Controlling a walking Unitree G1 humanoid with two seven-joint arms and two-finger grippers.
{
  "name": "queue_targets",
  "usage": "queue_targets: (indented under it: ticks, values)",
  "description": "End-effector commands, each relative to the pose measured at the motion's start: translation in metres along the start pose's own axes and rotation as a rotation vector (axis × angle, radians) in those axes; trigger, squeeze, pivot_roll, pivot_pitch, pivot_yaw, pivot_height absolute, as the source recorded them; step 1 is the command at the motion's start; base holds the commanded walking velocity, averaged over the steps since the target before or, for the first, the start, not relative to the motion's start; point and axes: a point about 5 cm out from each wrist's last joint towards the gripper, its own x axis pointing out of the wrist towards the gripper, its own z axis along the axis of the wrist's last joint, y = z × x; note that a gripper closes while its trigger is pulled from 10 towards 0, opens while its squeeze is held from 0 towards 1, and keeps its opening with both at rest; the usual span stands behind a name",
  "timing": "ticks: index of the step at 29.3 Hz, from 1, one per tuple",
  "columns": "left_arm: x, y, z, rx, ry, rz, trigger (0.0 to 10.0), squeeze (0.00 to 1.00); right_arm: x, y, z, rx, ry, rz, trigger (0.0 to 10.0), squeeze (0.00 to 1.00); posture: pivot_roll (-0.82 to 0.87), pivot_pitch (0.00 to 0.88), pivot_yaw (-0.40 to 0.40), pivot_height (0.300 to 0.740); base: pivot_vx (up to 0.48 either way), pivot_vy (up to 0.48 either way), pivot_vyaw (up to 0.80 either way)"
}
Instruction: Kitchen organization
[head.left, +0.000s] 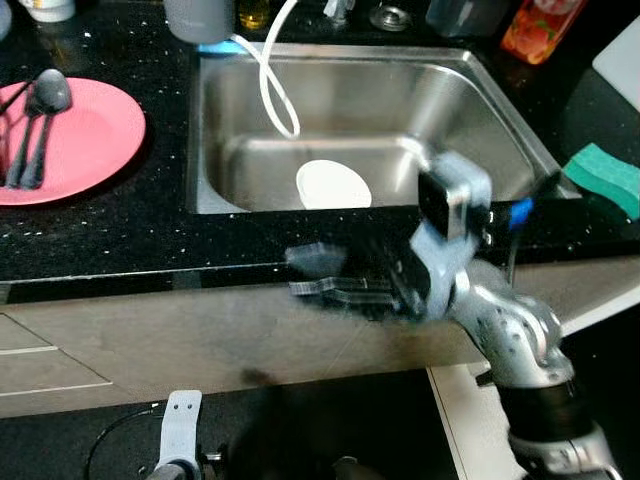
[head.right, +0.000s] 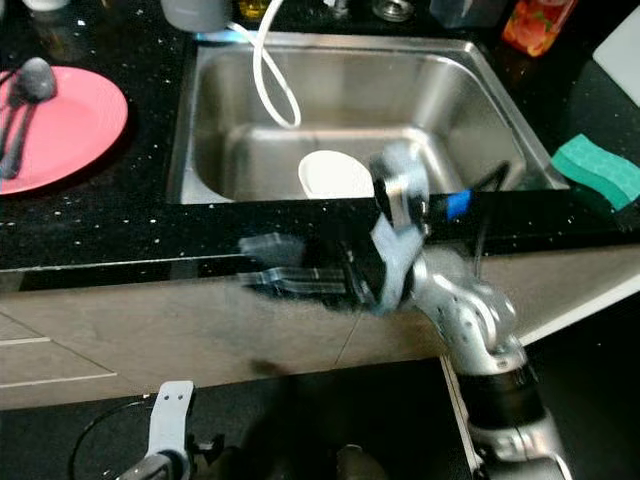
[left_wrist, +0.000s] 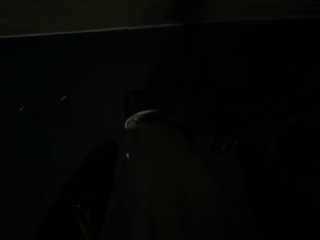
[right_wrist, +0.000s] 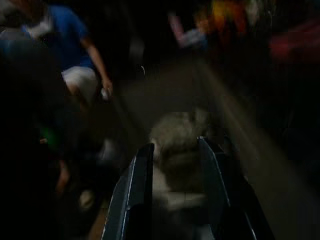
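The right gripper (head.left: 315, 275) was held before the counter edge, its jaws narrowly parted and empty. Beyond them a white plate (head.left: 333, 185) lay in the steel sink (head.left: 470, 110), with a pink plate (head.left: 85, 135) and a green sponge (head.left: 605, 175) set well apart on the black counter (head.left: 120, 235).

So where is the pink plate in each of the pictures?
Left eye view: the pink plate lies on the black counter at the far left, left of the sink, with spoons on it.
Right eye view: same spot, far left, partly cut by the edge.
Left wrist view: too dark to tell.
Right wrist view: too blurred to make out.
Shared landmark: the white dish in the sink.
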Motion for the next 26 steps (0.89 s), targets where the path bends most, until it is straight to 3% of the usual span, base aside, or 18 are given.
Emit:
queue_targets:
  ticks: [1, 4, 5, 9, 11, 12, 14, 15, 16, 22, 26]
  values:
    - [-0.003, 0.002, -0.023, -0.005, 0.086, 0.012, 10.0, 0.0, -0.002, 0.006, -0.006, 0.022, 0.056, 0.012, 10.0, 0.0, 0.09, 0.14, -0.047, 0.74, 0.0, 0.0, 0.0]
    - [-0.003, 0.003, -0.022, 0.002, 0.083, 0.038, 10.0, 0.0, -0.048, 0.001, -0.053, 0.132, 0.374, -0.23, 10.0, 0.0, 0.09, 0.131, -0.053, 0.74, 0.0, 0.0, 0.0]
    - [-0.003, 0.003, -0.022, 0.002, 0.083, 0.038, 10.0, 0.0, -0.048, 0.001, -0.053, 0.132, 0.374, -0.23, 10.0, 0.0, 0.09, 0.131, -0.053, 0.74, 0.0, 0.0, 0.0]
    - [-0.003, 0.004, -0.022, 0.0, 0.084, 0.061, 10.0, 0.0, -0.104, 0.008, -0.094, 0.28, 0.575, -0.469, 10.0, 0.0, 0.1, 0.11, -0.055, 0.74, 0.0, 0.0, 0.0]
    - [-0.003, 0.004, -0.022, 0.0, 0.084, 0.061, 10.0, 0.0, -0.104, 0.008, -0.094, 0.28, 0.575, -0.469, 10.0, 0.0, 0.1, 0.11, -0.055, 0.74, 0.0, 0.0, 0.0]
    - [-0.003, 0.005, -0.022, 0.01, 0.09, 0.067, 10.0, 0.0, -0.12, 0.011, -0.108, 0.325, 0.631, -0.542, 10.0, 0.0, 0.1, 0.105, -0.053, 0.74, 0.0, 0.0, 0.0]
    - [-0.003, 0.005, -0.022, 0.01, 0.09, 0.067, 10.0, 0.0, -0.12, 0.011, -0.108, 0.325, 0.631, -0.542, 10.0, 0.0, 0.1, 0.105, -0.053, 0.74, 0.0, 0.0, 0.0]
    - [-0.003, 0.005, -0.022, 0.016, 0.092, 0.074, 10.0, 0.0, -0.136, 0.013, -0.121, 0.355, 0.709, -0.63, 10.0, 0.0, 0.11, 0.108, -0.052, 0.74, 0.0, 0.0, 0.0]
    - [-0.003, 0.007, -0.02, 0.051, 0.097, 0.097, 10.0, 0.0, -0.176, 0.022, -0.155, 0.409, 0.909, -0.892, 10.0, 0.0, 0.11, 0.11, -0.053, 0.74, 0.0, 0.0, 0.0]
    - [-0.003, 0.01, -0.019, 0.106, 0.108, 0.114, 10.0, 0.0, -0.198, 0.035, -0.182, 0.443, 1.052, -1.076, 10.0, 0.0, 0.12, 0.113, -0.054, 0.74, 0.0, 0.0, 0.0]
    - [-0.003, 0.013, -0.016, 0.25, 0.135, 0.124, 10.0, 0.0, -0.201, 0.048, -0.213, 0.483, 1.132, -1.227, 10.0, 0.0, 0.12, 0.114, -0.049, 0.74, 0.0, 0.0, 0.0]
